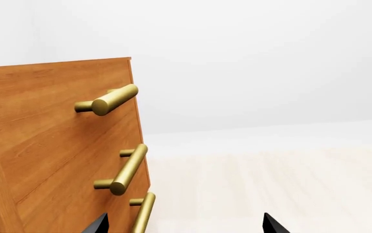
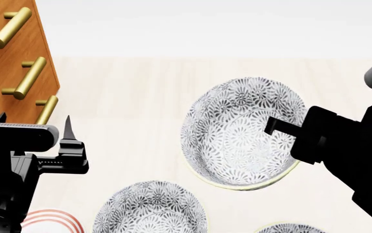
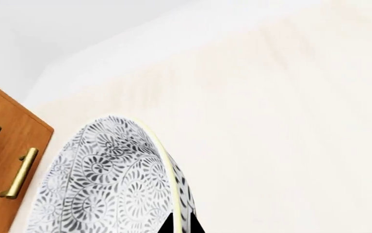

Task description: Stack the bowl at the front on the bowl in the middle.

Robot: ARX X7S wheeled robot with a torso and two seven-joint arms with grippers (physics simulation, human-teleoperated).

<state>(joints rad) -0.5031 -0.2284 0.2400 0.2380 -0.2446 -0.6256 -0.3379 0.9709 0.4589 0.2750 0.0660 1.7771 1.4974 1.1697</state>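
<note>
My right gripper [image 3: 180, 225] is shut on the rim of a black-and-white flower-patterned bowl [image 2: 237, 131], one finger inside and one outside. The bowl hangs tilted above the pale table and looks large in the head view; the same bowl [image 3: 102, 184] fills the lower part of the right wrist view. A second patterned bowl [image 2: 150, 208] rests on the table below and left of it. Only a sliver of a third bowl [image 2: 289, 228] shows at the lower edge. I cannot tell which of these is the middle one. My left gripper [image 2: 35, 121] stands open and empty near the dresser, its fingertips [image 1: 273, 224] wide apart.
A wooden dresser [image 2: 11, 48] with brass bar handles [image 1: 111, 99] stands at the left, close to my left gripper. A red-ringed round object [image 2: 50, 221] peeks in at the lower left. The pale table [image 2: 140, 87] stretches toward the white back wall.
</note>
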